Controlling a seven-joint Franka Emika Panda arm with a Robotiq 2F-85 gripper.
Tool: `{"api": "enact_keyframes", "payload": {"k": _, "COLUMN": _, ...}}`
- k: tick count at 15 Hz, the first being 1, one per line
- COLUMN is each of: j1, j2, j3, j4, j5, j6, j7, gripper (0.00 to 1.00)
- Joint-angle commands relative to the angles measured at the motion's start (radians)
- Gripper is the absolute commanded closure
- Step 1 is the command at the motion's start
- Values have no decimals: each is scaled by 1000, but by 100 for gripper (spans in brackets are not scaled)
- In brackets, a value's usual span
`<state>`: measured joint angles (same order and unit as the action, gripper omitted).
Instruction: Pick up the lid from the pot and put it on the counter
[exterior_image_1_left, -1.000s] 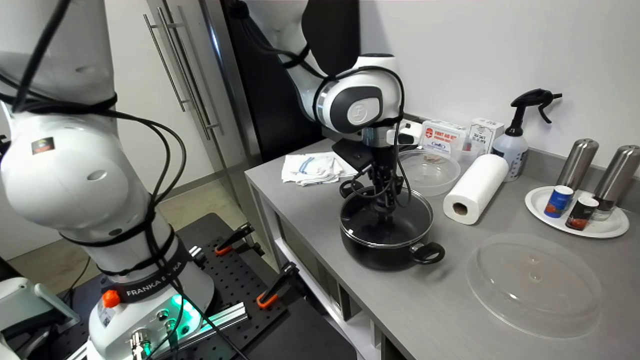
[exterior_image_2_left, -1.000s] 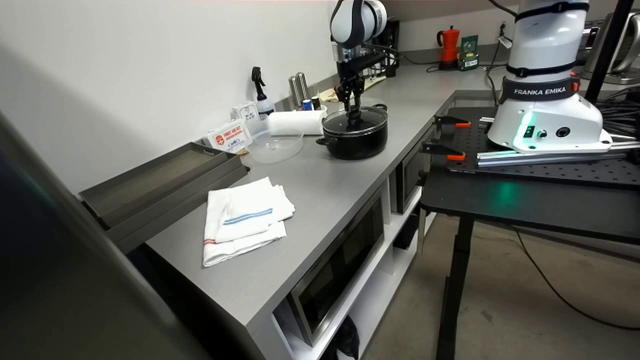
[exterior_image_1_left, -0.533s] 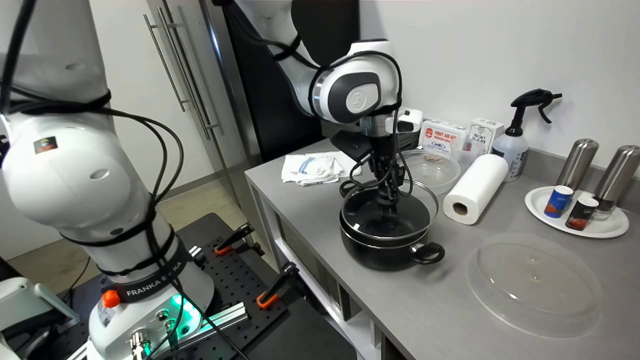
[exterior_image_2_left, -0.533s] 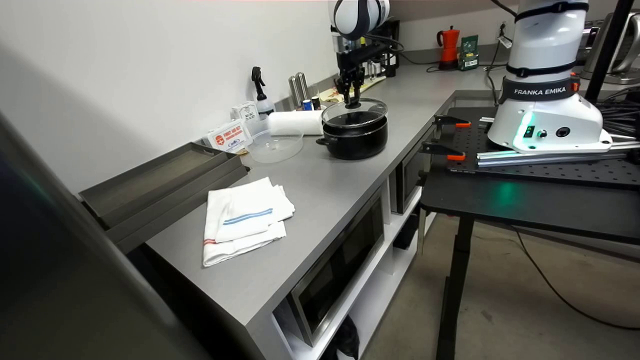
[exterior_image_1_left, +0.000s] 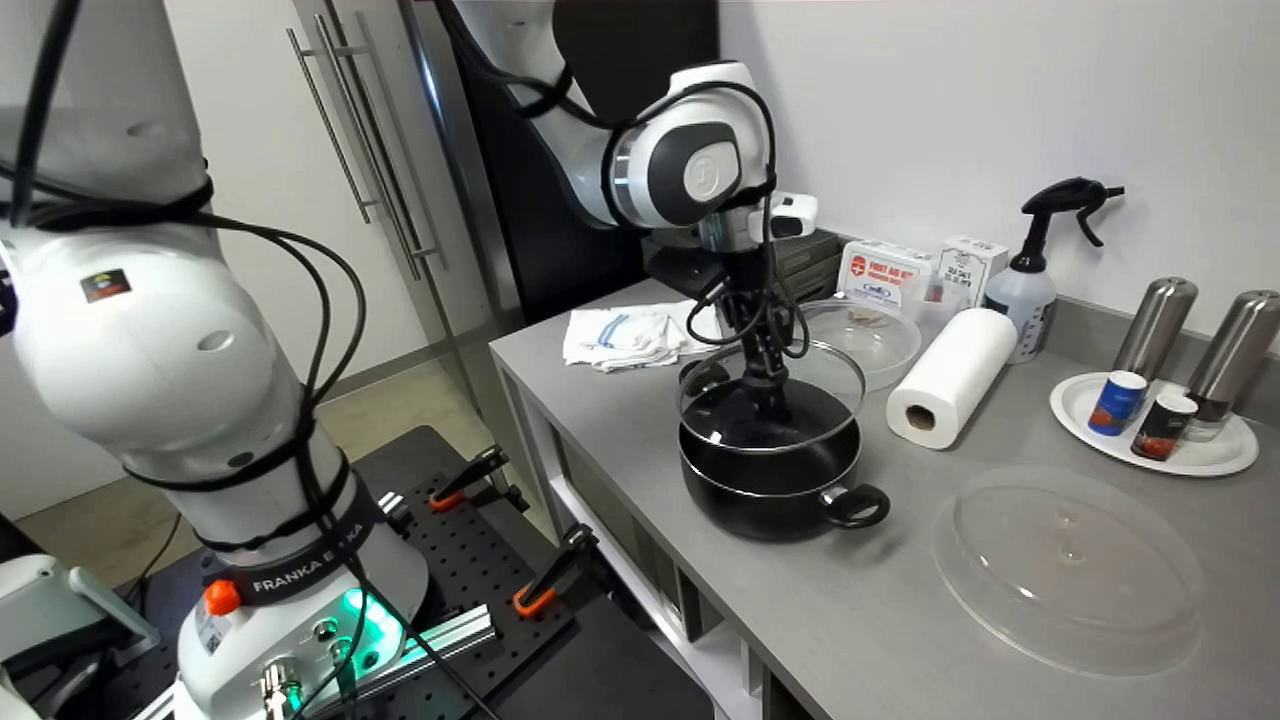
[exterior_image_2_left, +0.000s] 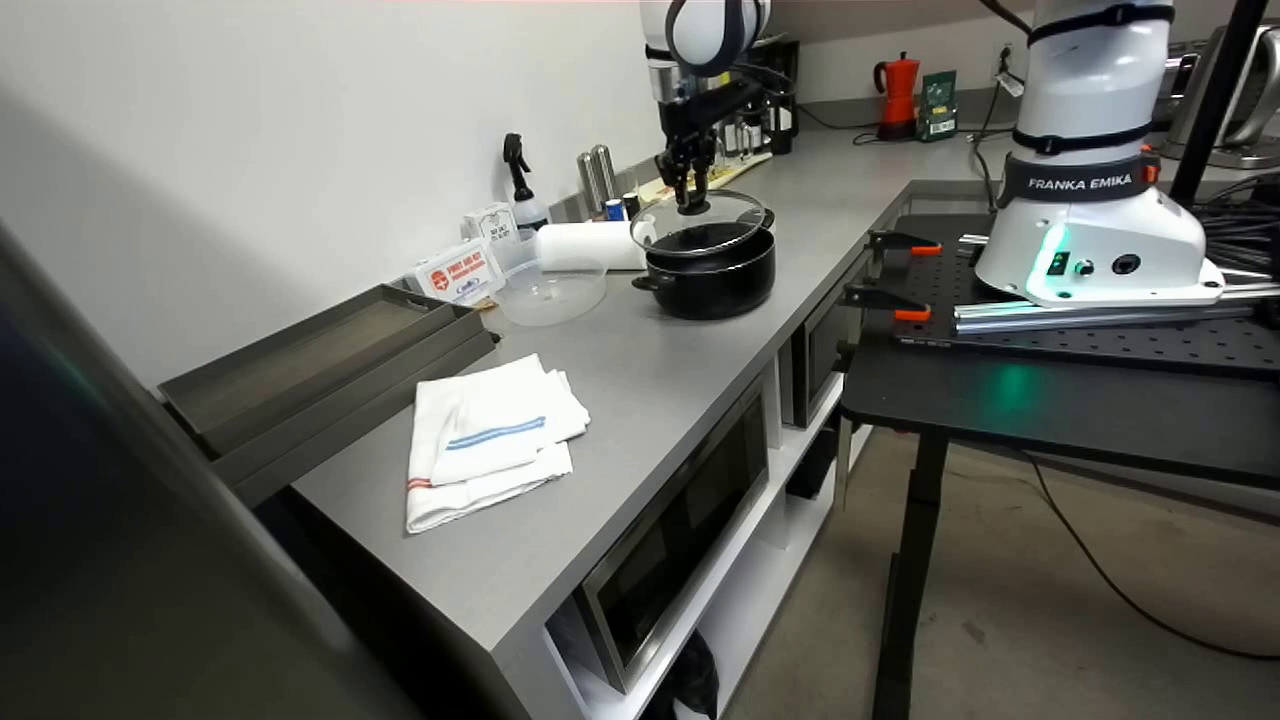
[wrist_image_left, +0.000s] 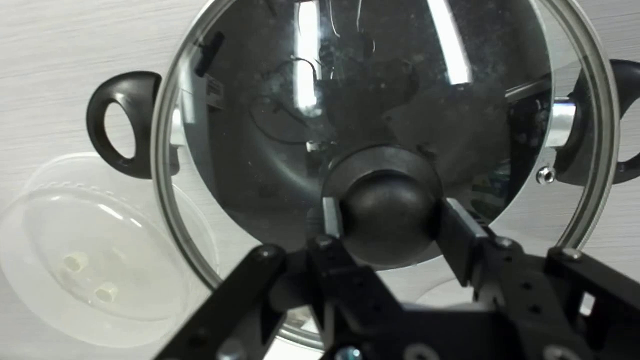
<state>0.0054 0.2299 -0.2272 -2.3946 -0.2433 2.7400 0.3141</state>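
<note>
My gripper (wrist_image_left: 387, 220) is shut on the dark centre knob of the glass lid (wrist_image_left: 370, 115) in the wrist view, one finger on each side of it. In both exterior views the gripper (exterior_image_1_left: 765, 385) (exterior_image_2_left: 692, 205) holds the lid (exterior_image_1_left: 818, 400) (exterior_image_2_left: 662, 228) slightly tilted, a short way above the black pot (exterior_image_1_left: 760, 510) (exterior_image_2_left: 712, 290). The rims of lid and pot are apart at the front. The pot's dark inside shows below the lid. The pot stands on the light-grey counter (exterior_image_1_left: 850, 610) (exterior_image_2_left: 620, 370).
A large clear disc (exterior_image_1_left: 1070, 590) lies right of the pot in an exterior view. A paper towel roll (exterior_image_1_left: 950, 380), a clear round container (exterior_image_1_left: 860, 340), folded towels (exterior_image_1_left: 625, 337) and a white plate (exterior_image_1_left: 1080, 400) with shakers are around. Grey trays (exterior_image_2_left: 320, 360) stand by the wall.
The lid sat on the pot a second ago. It has risen off with my gripper, and both have shifted slightly up in both exterior views. The pot has stayed in place.
</note>
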Motion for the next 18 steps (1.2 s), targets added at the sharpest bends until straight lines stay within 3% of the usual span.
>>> {"api": "enact_keyframes", "payload": {"k": 1, "j1": 52, "j2": -48, "j3": -13, "j4": -19, "j5": -92, "j6": -9, "j7": 89, "gripper": 75}}
{"api": "enact_keyframes", "payload": {"k": 18, "j1": 182, "j2": -55, "j3": 74, "j4": 18, "j5": -281, "j6": -110, "j7": 298, "gripper": 75}}
